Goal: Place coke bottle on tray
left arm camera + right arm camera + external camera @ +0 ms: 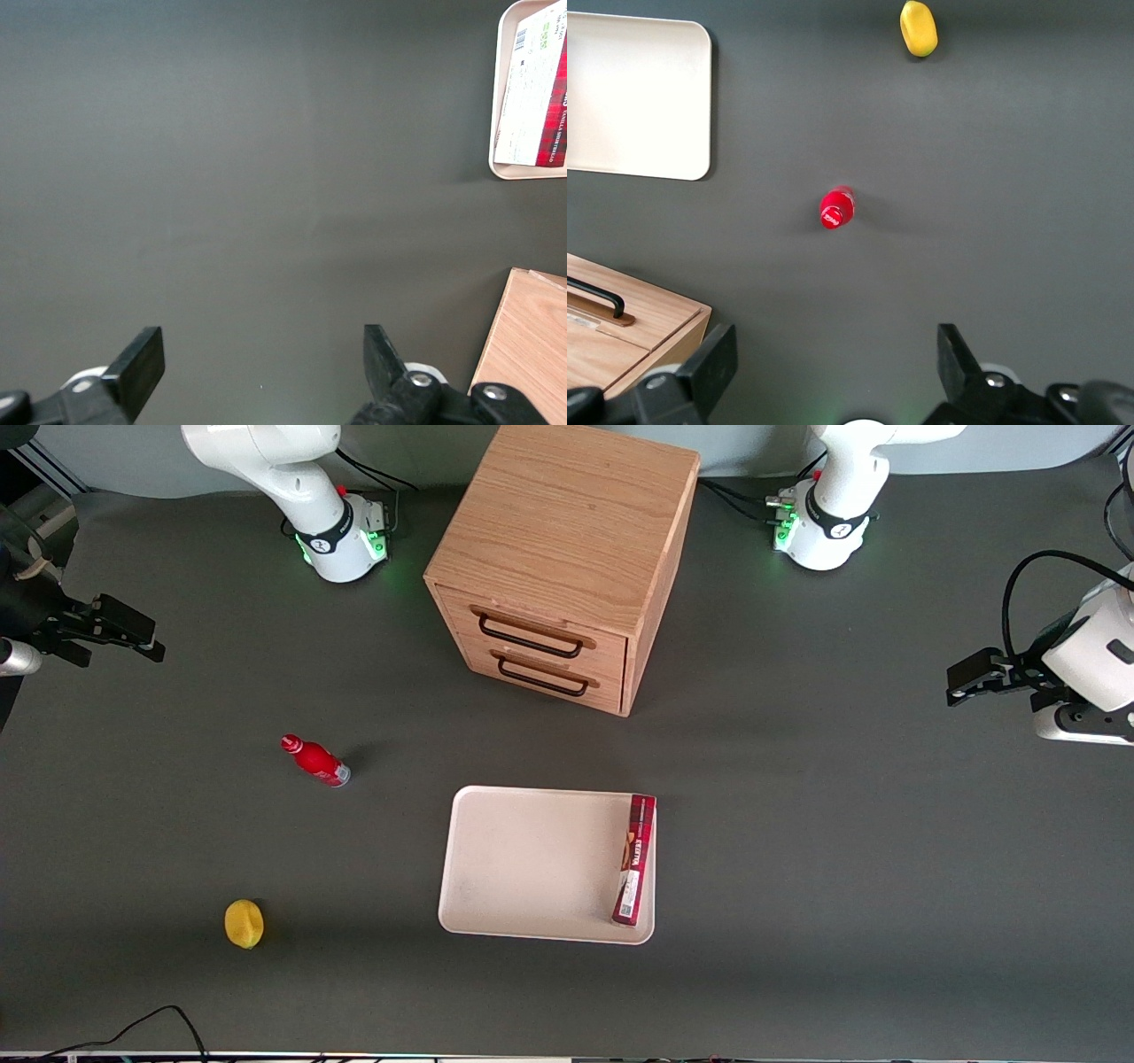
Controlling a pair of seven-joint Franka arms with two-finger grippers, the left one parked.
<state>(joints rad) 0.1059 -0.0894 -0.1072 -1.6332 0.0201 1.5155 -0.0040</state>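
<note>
Much bare table (797, 850) around tool (146, 642).

Tray (501, 133) corner with the red-and-white box (537, 97), near the wooden cabinet (527, 354).

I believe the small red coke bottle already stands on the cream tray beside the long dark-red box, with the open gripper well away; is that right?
Not quite: in the front view the small red coke bottle stands on the dark table, off the cream tray. The long dark-red box lies there alone, and the open gripper is well away.
</note>
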